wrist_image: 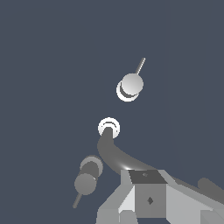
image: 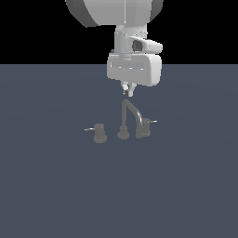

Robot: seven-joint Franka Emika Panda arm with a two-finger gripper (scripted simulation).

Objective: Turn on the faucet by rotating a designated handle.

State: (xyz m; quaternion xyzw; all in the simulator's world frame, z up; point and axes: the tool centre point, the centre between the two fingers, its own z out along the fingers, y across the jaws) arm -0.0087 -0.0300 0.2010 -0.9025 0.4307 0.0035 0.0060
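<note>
Progress is at the approach stage, as far as the two views allow a judgement: nothing has been gripped or turned, and the whole rotation remains to be done. The dull-grey faucet (image: 131, 120), a tall arched gooseneck spout on a round base with two stubby side knobs, stands on the flat slate-blue floor (image: 46, 186). The white two-fingered claw (image: 126, 91) hangs directly above the crest of the spout, clear of it, with its fingers close together and nothing between them; the exact gap cannot be read. The designated handle (image: 146, 125), a stubby grey cylindrical knob with a thin pale lever pointing toward the exterior view's right, sits below the claw and offset toward that same side, just beyond the spout outlet. The twin grey knob (image: 99, 133), with its lever pointing the opposite way, lies well apart on the other side. Descent and lateral alignment on the handle are judged outstanding.
</note>
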